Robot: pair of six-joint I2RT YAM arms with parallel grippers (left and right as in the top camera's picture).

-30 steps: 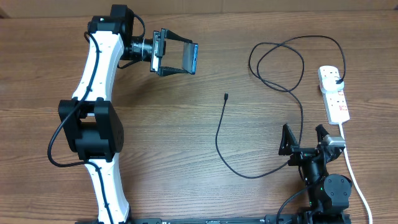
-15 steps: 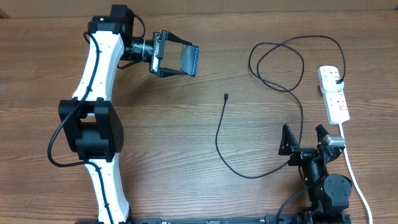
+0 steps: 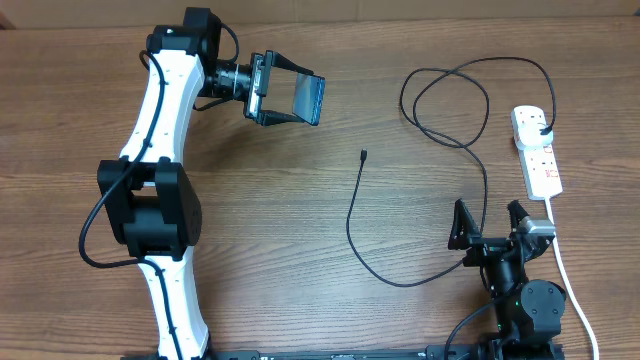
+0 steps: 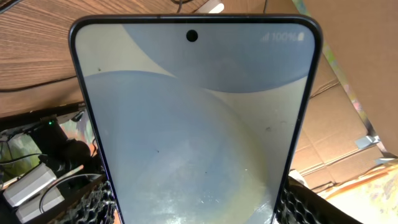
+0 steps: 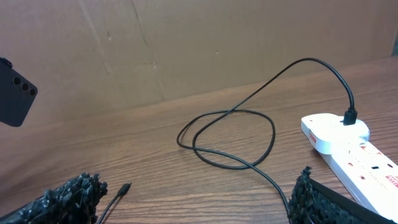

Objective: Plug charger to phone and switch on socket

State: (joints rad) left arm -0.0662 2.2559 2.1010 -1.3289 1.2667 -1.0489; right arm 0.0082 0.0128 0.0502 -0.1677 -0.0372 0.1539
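My left gripper (image 3: 292,98) is shut on the phone (image 3: 309,98) and holds it in the air above the far middle of the table. The phone's light-blue screen (image 4: 196,118) fills the left wrist view; its dark back shows in the right wrist view (image 5: 15,93). The charger, a thin black cable (image 3: 352,225), runs from its connector tip (image 3: 364,155) in loops (image 5: 227,140) to a black plug (image 3: 541,125) seated in the white socket strip (image 3: 540,160). The tip also shows in the right wrist view (image 5: 124,188). My right gripper (image 3: 490,225) is open and empty at the near right.
The socket's thick white cord (image 3: 568,275) runs toward the near right edge. Cardboard panels (image 5: 186,43) stand behind the table's far edge. Bare wooden tabletop (image 3: 270,220) lies between the two arms.
My left gripper has barely moved with the phone. The right arm, cable and socket have not moved.
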